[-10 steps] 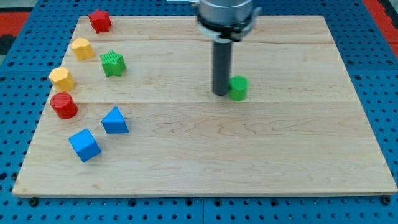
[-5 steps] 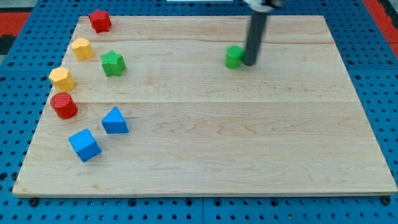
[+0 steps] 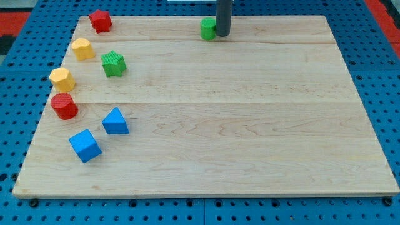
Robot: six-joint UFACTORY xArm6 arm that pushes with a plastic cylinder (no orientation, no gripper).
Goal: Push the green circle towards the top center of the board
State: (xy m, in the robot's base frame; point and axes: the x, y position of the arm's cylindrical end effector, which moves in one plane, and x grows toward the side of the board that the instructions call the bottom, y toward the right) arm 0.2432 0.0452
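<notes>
Green circle: the small green round block (image 3: 208,29) sits near the view's top edge of the board, roughly at its centre from side to side, on the uppermost plank.
My tip: the lower end of the straight dark rod (image 3: 223,35) stands at the green circle's right-hand side, touching it or so close that no gap shows.
Holding state: the rod has no jaws; it grips nothing and only presses sideways against the green circle.
Board: the pale wooden board (image 3: 250,137) of lengthwise planks lies on a blue pegboard surface (image 3: 387,94).
Green star: a green star-shaped block (image 3: 114,64) rests in the board's upper left part, well apart from the green circle.
Red star: a red star-shaped block (image 3: 100,20) lies at the top left corner.
Upper yellow block: a yellow heart-shaped block (image 3: 82,48) sits just below and left of the red star.
Lower yellow block: a yellow many-sided block (image 3: 62,79) is further down the left edge.
Red cylinder: a red round block (image 3: 64,106) is just below the lower yellow block.
Blue triangle: a blue wedge-like block (image 3: 115,121) lies to the right of the red cylinder.
Blue cube: a blue cube (image 3: 85,145) sits just below and left of the blue triangle.
</notes>
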